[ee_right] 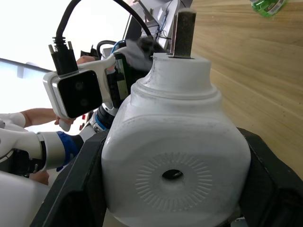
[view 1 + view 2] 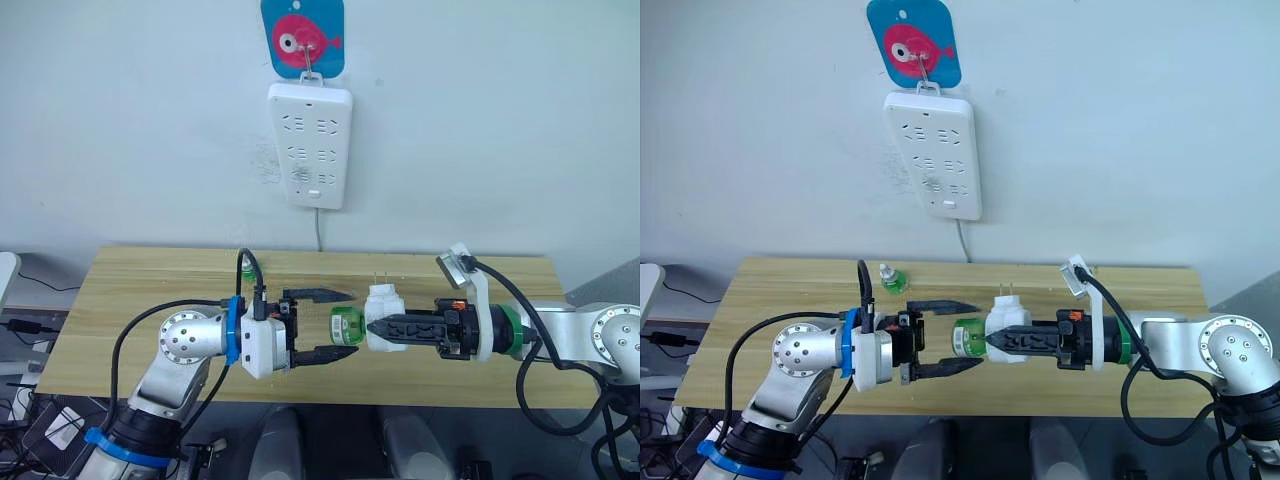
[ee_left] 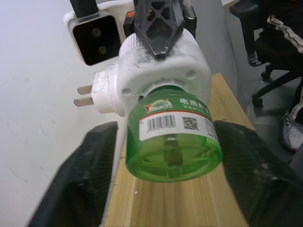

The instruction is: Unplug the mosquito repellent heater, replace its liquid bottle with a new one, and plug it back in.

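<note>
Mosquito repellent heater (image 2: 384,310): white, rounded, green bottle (image 2: 346,325) attached | right gripper (image 2: 372,328) clamps it | left gripper (image 2: 345,323) spread

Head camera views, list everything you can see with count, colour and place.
mosquito repellent heater: one, white, held above the table, prongs up
attached bottle: one, green, on the heater, between the open left fingers
spare bottle: one, green, on the table's far side
power strip: one, white, hanging on the wall
fish hook plate: one, blue and pink, above the strip
table: one, light wood, against the wall
left end effector: one, black, open around the attached bottle
right end effector: one, black, shut on the heater
</note>
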Available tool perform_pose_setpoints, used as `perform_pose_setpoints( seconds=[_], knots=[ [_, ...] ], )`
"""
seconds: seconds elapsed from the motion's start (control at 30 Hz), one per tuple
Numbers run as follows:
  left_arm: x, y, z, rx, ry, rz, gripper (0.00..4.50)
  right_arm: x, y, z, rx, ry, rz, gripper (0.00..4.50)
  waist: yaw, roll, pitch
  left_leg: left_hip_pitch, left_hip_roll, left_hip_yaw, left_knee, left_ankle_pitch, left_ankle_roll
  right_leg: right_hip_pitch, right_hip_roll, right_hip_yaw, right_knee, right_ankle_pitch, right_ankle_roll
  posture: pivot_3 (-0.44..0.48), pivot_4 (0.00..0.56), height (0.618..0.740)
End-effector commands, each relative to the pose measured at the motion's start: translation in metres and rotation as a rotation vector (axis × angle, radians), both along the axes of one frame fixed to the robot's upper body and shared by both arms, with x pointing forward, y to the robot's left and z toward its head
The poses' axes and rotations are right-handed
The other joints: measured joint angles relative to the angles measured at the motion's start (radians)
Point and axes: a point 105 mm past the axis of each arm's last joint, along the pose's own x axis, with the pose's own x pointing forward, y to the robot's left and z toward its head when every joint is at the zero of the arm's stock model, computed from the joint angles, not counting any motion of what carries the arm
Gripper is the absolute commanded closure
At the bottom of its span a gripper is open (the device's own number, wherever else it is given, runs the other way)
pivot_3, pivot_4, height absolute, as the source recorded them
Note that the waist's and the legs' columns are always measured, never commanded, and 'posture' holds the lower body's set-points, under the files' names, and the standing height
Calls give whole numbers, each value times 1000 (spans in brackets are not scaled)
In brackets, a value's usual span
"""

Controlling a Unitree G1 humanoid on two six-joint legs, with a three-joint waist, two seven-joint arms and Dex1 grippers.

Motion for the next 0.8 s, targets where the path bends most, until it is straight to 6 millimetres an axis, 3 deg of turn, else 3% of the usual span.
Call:
perform_pose_setpoints(
  seconds=[0.03, 0.13, 0.2, 0.33, 0.43, 0.53, 0.77, 0.8],
  knots=[
    [-4, 0, 2, -7, -15, -19, 2229, -7, 4, 12, 44, -31, 30, 1455, -1, 0, 0, 0, 0, 0, 0, 0, 0, 0, 0, 0, 0, 0, 0, -176, 265, 740],
    [-6, -3, 10, -15, 14, -35, 2245, -7, 4, 13, 46, -35, 26, 1455, -1, 0, 0, 0, 0, 0, 0, 0, 0, 0, 0, 0, 0, 0, 0, -175, 266, 740],
    [-6, -4, 9, 26, 139, -33, 2245, -6, 4, 13, 44, -39, 24, 1455, -2, 0, 0, 0, 0, 0, 0, 0, 0, 0, 0, 0, 0, 0, 0, -171, 268, 740],
    [-2, 6, -1, 67, 758, 74, 2245, -8, 3, 11, 37, -39, 35, 1455, -6, 0, 0, 0, 1, -2, 0, 0, 0, 0, 1, -1, 1, 0, 0, -162, 266, 740],
    [0, 6, 11, 42, 972, 68, 2245, -10, 4, 10, 35, -37, 44, 1456, -9, 0, 0, -1, 3, -4, 0, 0, 0, 0, 1, -2, 1, 0, 0, -160, 265, 740],
    [12, 7, 19, -8, 1055, 102, 2245, -10, 4, 10, 35, -38, 44, 1456, -11, 0, 1, -1, 0, -3, 0, 0, 0, 0, 1, -3, 1, 0, 0, -159, 265, 740],
    [18, 12, 0, 55, 1020, 132, 2245, -10, 4, 9, 28, -45, 43, 1456, -14, 0, 1, -1, 0, -2, 0, 0, 0, -1, 2, -1, 0, 0, 0, -173, 264, 740],
    [18, 11, 0, 50, 1005, 126, 1895, -11, 4, 9, 28, -45, 42, 1456, -13, 0, 1, -1, 1, -2, 0, 0, 0, -1, 2, -1, 0, 0, 0, -174, 265, 740]
  ],
)
